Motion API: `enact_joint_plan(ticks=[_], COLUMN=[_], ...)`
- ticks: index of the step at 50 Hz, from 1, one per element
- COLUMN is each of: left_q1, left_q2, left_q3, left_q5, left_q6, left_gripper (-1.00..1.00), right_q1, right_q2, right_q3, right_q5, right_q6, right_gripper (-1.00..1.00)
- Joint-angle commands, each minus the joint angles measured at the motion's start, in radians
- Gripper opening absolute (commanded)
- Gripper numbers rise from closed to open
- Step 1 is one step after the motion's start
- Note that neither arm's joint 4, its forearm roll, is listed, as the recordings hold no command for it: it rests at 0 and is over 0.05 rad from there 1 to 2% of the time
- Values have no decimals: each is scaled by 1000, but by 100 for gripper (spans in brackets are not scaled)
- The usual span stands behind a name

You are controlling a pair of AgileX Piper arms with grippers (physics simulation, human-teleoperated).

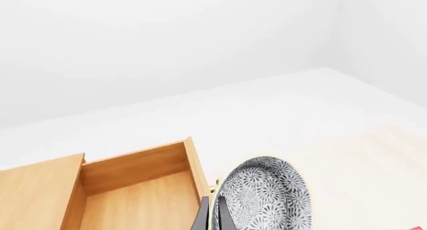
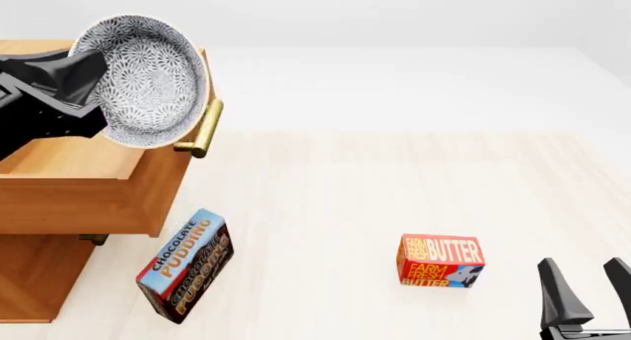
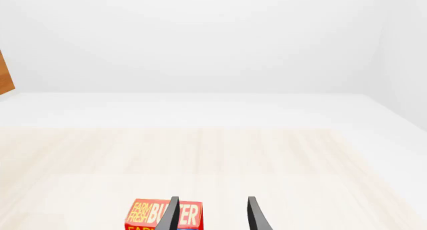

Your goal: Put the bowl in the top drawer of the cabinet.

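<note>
Bowl (image 2: 148, 77) tilts on edge, pinched in the left claw (image 1: 212, 215), over the open drawer (image 2: 69, 159) at ten o'clock.

Drawer (image 2: 69, 196) is matt pale wood with a shiny brass handle (image 2: 200, 129); the patterned bowl (image 2: 148, 77) looks like smooth glazed ceramic, maybe.
</note>
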Motion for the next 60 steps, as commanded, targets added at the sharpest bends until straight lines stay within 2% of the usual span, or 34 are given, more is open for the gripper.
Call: enact_joint_plan(ticks=[1, 22, 37, 45, 60], left_q1=[68, 238, 285, 343, 370], left_q2=[42, 160, 233, 254, 263], left_q3=[-21, -41, -50, -47, -21], left_q5=[-34, -116, -159, -158, -176], left_q6=[-9, -41, -52, -55, -43], left_gripper=[-100, -100, -100, -100, -100], right_q1=[0, 0, 0, 0, 0], right_q2=[-1, -1, -1, -1, -1], right_q3=[0, 0, 0, 0, 0], right_q5=[0, 1, 0, 1, 1], right_q6=[-2, -2, -1, -1, -2], right_gripper=[100, 100, 100, 100, 100])
